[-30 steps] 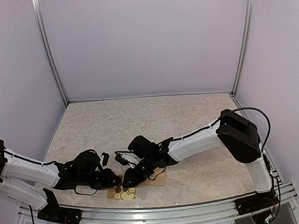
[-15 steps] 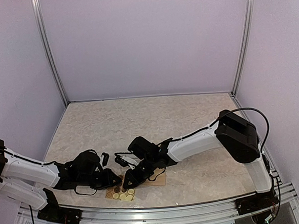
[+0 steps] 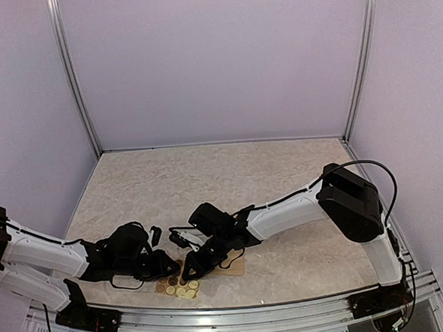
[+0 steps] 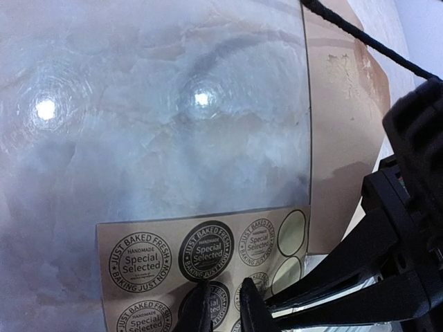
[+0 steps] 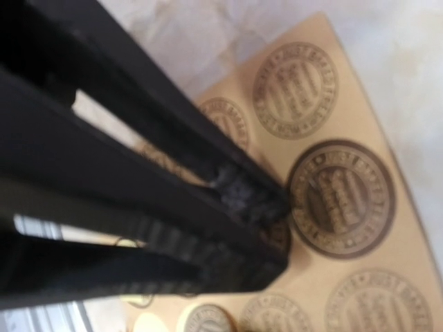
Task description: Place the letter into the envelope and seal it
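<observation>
The tan envelope lies flat near the table's front edge, partly under my right arm; its tan face also shows in the left wrist view. The letter shows in no view. A small tan sticker sheet lies just left of the envelope. My left gripper rests its tips on that sheet, its fingers only a narrow gap apart with nothing between them. My right gripper is shut, its tip down on a round sticker of the sheet. Whether it pinches a sticker I cannot tell.
Both grippers meet over the sticker sheet, almost touching; the right gripper's black fingers reach in from the right in the left wrist view. A black cable crosses above the envelope. Marbled table stretches back to the walls.
My right gripper's jaws have closed while its tip eased down and left onto the sticker sheet. The left arm has not moved.
</observation>
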